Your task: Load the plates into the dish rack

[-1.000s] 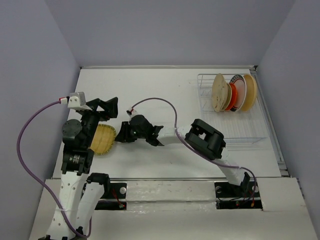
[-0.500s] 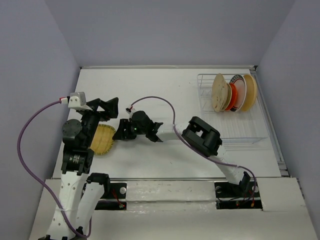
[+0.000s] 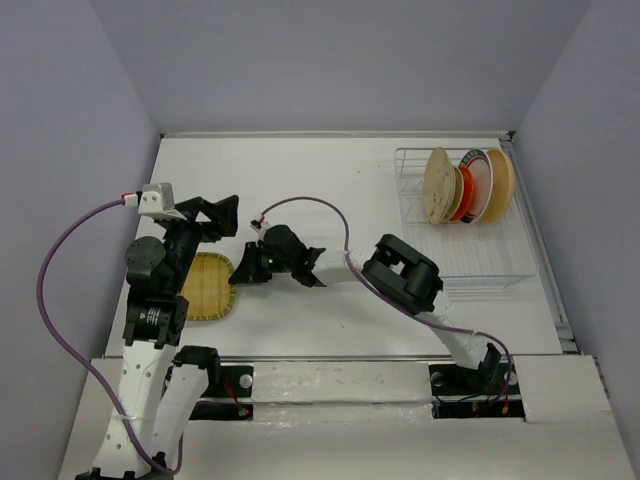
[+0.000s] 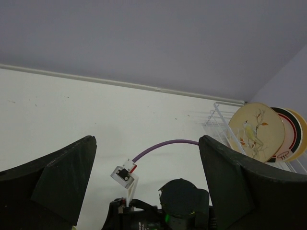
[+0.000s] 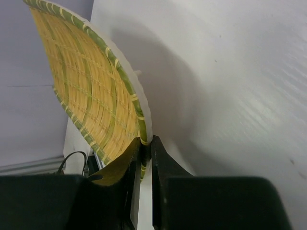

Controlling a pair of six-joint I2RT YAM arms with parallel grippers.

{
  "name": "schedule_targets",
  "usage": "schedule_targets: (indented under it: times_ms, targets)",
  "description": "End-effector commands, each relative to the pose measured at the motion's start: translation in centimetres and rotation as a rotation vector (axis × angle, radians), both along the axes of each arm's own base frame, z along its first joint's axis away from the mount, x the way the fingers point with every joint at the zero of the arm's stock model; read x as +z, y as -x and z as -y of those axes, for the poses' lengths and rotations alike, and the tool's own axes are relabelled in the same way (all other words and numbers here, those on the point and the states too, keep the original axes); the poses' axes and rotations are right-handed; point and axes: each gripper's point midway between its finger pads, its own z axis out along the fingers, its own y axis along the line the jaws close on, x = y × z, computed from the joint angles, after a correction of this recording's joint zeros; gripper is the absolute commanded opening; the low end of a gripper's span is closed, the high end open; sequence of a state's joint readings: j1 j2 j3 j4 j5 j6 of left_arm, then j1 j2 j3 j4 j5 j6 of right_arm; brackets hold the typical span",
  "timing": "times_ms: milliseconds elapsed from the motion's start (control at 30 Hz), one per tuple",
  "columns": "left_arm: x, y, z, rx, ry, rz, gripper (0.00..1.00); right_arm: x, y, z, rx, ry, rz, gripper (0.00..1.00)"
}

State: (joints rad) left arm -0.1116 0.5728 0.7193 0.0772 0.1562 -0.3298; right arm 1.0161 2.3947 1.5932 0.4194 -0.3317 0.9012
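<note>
At the near left of the desk (image 3: 330, 190), the yellow ridged plate (image 3: 207, 290) sits tilted, its right rim pinched between the fingers of the right tool (image 5: 145, 144). Just beyond it the left tool (image 3: 222, 220) hangs with fingers spread wide, holding nothing. Far right, the clear dish rack (image 3: 480, 268) holds several plates (image 3: 437, 185) upright in a row at its far end.

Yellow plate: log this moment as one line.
right gripper: shut on yellow plate rim | left gripper: open, empty | dish rack: other plates upright inside | yellow plate: not yet loaded
</note>
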Motion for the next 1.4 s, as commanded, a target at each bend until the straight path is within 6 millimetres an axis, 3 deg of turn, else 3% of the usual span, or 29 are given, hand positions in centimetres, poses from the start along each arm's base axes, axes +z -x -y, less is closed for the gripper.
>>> schedule_targets:
  times_ms: [0, 33, 133, 167, 200, 267, 433, 500, 600, 700, 1000, 1067, 1100, 1133, 1167, 1233, 1267, 1300, 1367]
  targets:
    - [1.1, 0.0, 0.4, -0.025, -0.007, 0.05, 0.99, 5.4, -2.4, 3.0, -0.097, 0.001, 0.147, 0.07]
    - [1.2, 0.0, 0.5, -0.027, -0.007, 0.052, 0.99, 4.7, -2.4, 4.5, -0.112, 0.032, 0.146, 0.07]
    - [1.1, 0.0, 0.7, -0.038, -0.004, 0.049, 0.99, 5.2, -3.4, 7.7, -0.135, 0.091, 0.198, 0.07]
    - [1.0, 0.0, 0.7, -0.041, -0.003, 0.046, 0.99, 6.8, -3.9, 8.8, -0.151, 0.097, 0.224, 0.07]
    - [0.9, -0.1, 0.9, -0.05, 0.0, 0.042, 0.99, 5.4, -4.7, 11.1, -0.152, 0.172, 0.24, 0.07]
    - [0.7, -0.2, 1.1, -0.062, 0.0, 0.035, 0.99, 6.0, -6.1, 13.8, -0.156, 0.216, 0.267, 0.07]
    - [0.4, -0.3, 1.6, -0.086, 0.007, 0.024, 0.99, 3.2, -7.4, 20.7, -0.098, 0.42, 0.282, 0.07]
    - [0.3, -0.4, 1.7, -0.091, 0.008, 0.02, 0.99, 3.0, -8.0, 22.9, -0.111, 0.48, 0.289, 0.07]
    - [0.1, -0.5, 1.8, -0.099, 0.009, 0.013, 0.99, 2.7, -9.3, 25.4, -0.15, 0.516, 0.274, 0.22]
    - [0.0, -0.6, 1.9, -0.102, 0.01, 0.011, 0.99, 2.7, -9.7, 26.0, -0.151, 0.509, 0.268, 0.33]
    - [0.0, -0.5, 2.0, -0.11, 0.013, 0.012, 0.99, 1.8, -10.3, 26.6, -0.207, 0.5, 0.211, 0.35]
    - [0.0, -0.5, 2.1, -0.113, 0.014, 0.013, 0.99, 2.6, -10.3, 26.5, -0.241, 0.469, 0.205, 0.44]
    - [0.0, -0.5, 2.1, -0.115, 0.015, 0.013, 0.99, 2.8, -10.3, 26.4, -0.281, 0.446, 0.173, 0.53]
    - [0.1, -0.4, 2.1, -0.116, 0.015, 0.014, 0.99, 1.9, -9.6, 26.9, -0.3, 0.446, 0.137, 0.57]
    - [0.2, -0.4, 2.1, -0.116, 0.017, 0.017, 0.99, 3.2, -9.9, 26.2, -0.348, 0.367, 0.124, 0.63]
    - [0.2, -0.3, 2.2, -0.121, 0.016, 0.018, 0.99, 1.9, -8.4, 26.6, -0.375, 0.323, 0.062, 0.69]
    - [0.2, -0.3, 2.2, -0.123, 0.018, 0.018, 0.99, 1.9, -7.8, 26.3, -0.373, 0.279, 0.039, 0.7]
    - [0.2, -0.3, 2.3, -0.126, 0.017, 0.018, 0.99, 3.4, -8.1, 25.3, -0.388, 0.172, 0.039, 0.71]
    - [0.1, -0.3, 2.4, -0.134, 0.019, 0.015, 0.99, 2.6, -6.6, 24.7, -0.346, 0.111, -0.026, 0.73]
